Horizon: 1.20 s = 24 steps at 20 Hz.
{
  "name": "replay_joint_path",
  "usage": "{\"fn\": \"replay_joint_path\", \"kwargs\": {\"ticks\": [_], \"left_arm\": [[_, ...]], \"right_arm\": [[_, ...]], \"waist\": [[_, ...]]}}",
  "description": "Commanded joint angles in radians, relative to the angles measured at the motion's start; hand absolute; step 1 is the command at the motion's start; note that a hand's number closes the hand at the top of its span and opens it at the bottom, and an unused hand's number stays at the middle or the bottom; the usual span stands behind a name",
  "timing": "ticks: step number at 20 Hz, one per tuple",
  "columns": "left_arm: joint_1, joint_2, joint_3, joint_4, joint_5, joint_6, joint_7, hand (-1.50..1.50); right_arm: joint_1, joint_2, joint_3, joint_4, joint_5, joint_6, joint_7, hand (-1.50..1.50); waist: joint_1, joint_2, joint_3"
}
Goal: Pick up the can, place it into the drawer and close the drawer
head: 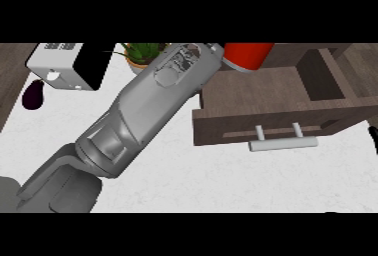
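The left forearm (140,115) runs diagonally from the lower left up toward the top centre, w/ its wrist end at the top edge beside the can (247,55). The left hand itself is out of sight past the top edge, so whether its fingers are apart, together or clamped on the can can't be told. The red can shows only its lower part at the top edge, tilted, above the back of the open drawer (284,102), just right of the wrist.

The drawer is brown wood, pulled out toward the robot; its inside looks bare where visible. A pale bar handle (283,144) sits on the drawer front.

A sliver of black at the right edge, approx level w/ the handle, is likely the right hand (372,136); its fingers can't be made out.

On the white table (221,180), upper left: a white-and-black appliance (68,65), a dark purple object (32,95) beside it, and a potted plant (140,54) partly behind the forearm.
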Motion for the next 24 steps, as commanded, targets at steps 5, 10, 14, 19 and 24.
{"fn": "replay_joint_path", "kwargs": {"ticks": [5, 10, 14, 19, 24], "left_arm": [[0.000, 0.000, -0.108, 0.055, 0.077, 0.050, -0.049, 1.50], [0.019, 0.000, -0.149, 0.107, 0.082, 0.069, -0.104, 1.50], [0.038, 0.000, -0.192, 0.108, 0.093, 0.083, -0.134, 1.50], [0.024, 0.000, -0.196, 0.160, 0.116, 0.097, -0.131, -1.50], [0.033, 0.000, -0.226, 0.147, 0.144, 0.135, -0.133, -1.50]], "right_arm": [[-0.063, 0.003, 0.024, 0.049, 0.034, -0.022, 0.007, -1.50], [-0.051, 0.016, 0.040, -0.006, 0.045, -0.032, 0.015, -1.50], [-0.020, 0.005, 0.027, 0.001, 0.014, 0.002, -0.008, -1.50], [-0.041, 0.019, 0.058, 0.019, 0.054, -0.014, -0.012, -1.50], [-0.088, -0.007, 0.029, -0.002, 0.027, -0.030, 0.044, -1.50]], "waist": [[-0.020, 0.007, 0.001], [-0.030, 0.010, 0.000], [-0.044, 0.010, 0.001], [-0.041, 0.014, 0.001], [-0.050, 0.015, 0.000]]}}
